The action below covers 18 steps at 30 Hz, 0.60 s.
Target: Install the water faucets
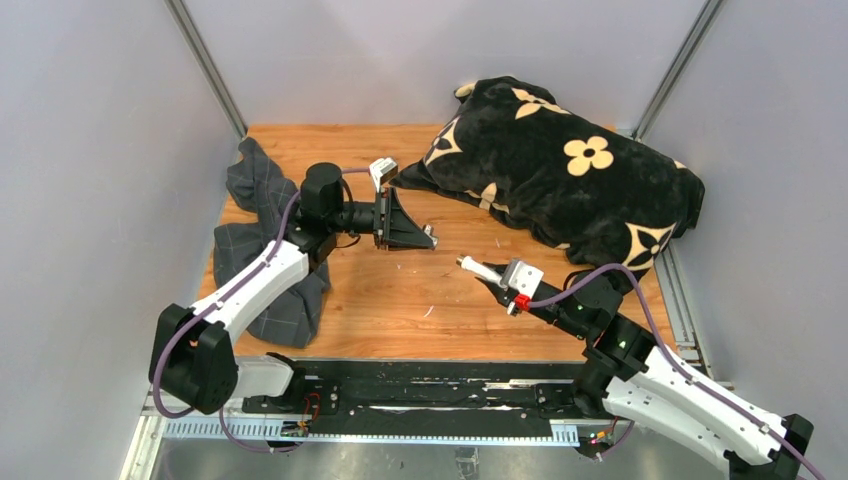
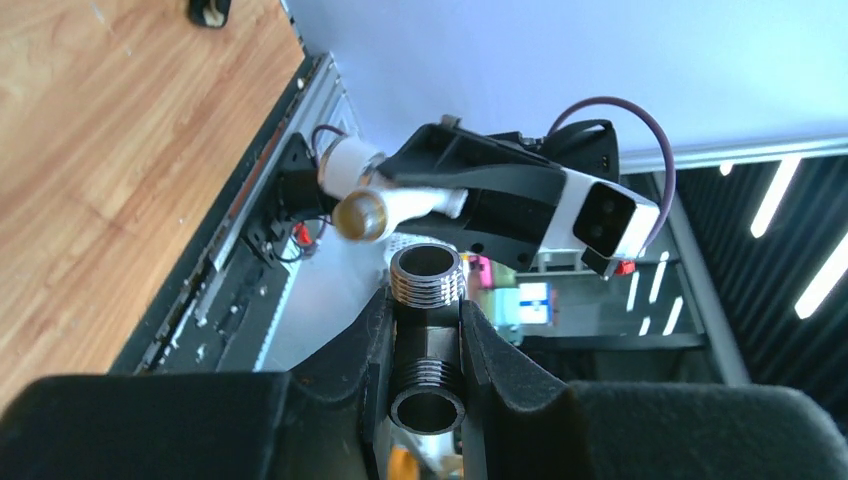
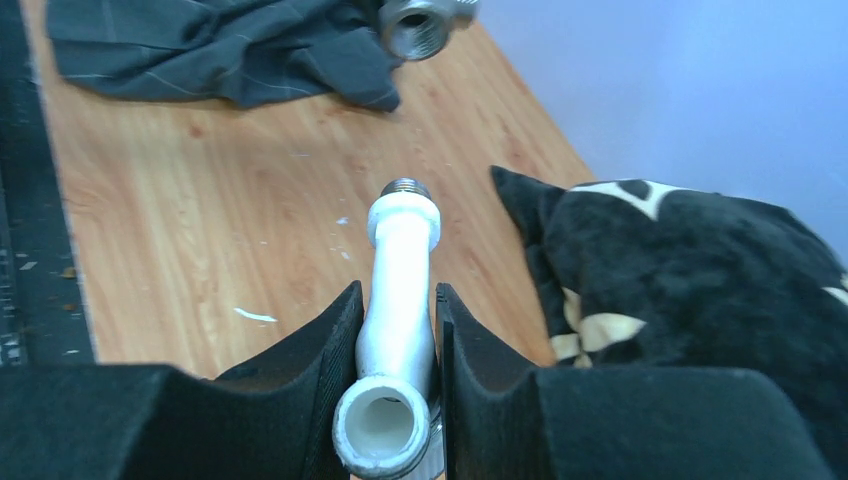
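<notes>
My left gripper (image 1: 418, 235) is shut on the grey metal T-shaped piece (image 2: 428, 300), whose threaded open end (image 2: 428, 272) sticks out past the jaws. In the top view it hovers above the middle of the table. My right gripper (image 1: 495, 280) is shut on the white tap body (image 3: 400, 280), whose metallic end (image 3: 405, 187) points away toward the T-piece (image 3: 420, 20). The two parts face each other a short gap apart. The left wrist view shows the tap (image 2: 385, 205) just beyond the T-piece, up and to the left.
A black flowered cushion (image 1: 570, 170) lies at the back right, close to the right arm. A grey checked cloth (image 1: 262, 250) lies along the left side, under the left arm. The wooden tabletop (image 1: 400, 300) has grey walls around it and a metal rail (image 1: 400, 405) at the near edge.
</notes>
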Each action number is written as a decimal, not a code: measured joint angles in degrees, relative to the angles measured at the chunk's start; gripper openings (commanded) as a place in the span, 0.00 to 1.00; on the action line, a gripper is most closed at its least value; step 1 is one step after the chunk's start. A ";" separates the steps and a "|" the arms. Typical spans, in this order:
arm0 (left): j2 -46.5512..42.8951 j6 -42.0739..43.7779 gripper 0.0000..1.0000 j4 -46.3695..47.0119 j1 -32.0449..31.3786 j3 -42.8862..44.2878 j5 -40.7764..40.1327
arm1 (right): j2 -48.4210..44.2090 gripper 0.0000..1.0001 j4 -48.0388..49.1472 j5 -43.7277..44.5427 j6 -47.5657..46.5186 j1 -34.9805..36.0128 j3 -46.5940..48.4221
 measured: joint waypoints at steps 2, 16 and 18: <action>0.90 -2.67 0.00 1.44 0.70 -1.92 0.81 | 0.02 0.00 0.44 1.90 -2.08 0.15 0.44; 5.62 -11.21 0.00 7.37 1.03 -4.90 5.20 | -2.67 0.01 0.79 8.35 -5.86 0.48 3.61; 6.67 -11.96 0.00 7.45 1.03 -4.94 5.79 | -2.43 0.01 0.35 8.48 -6.78 0.50 4.35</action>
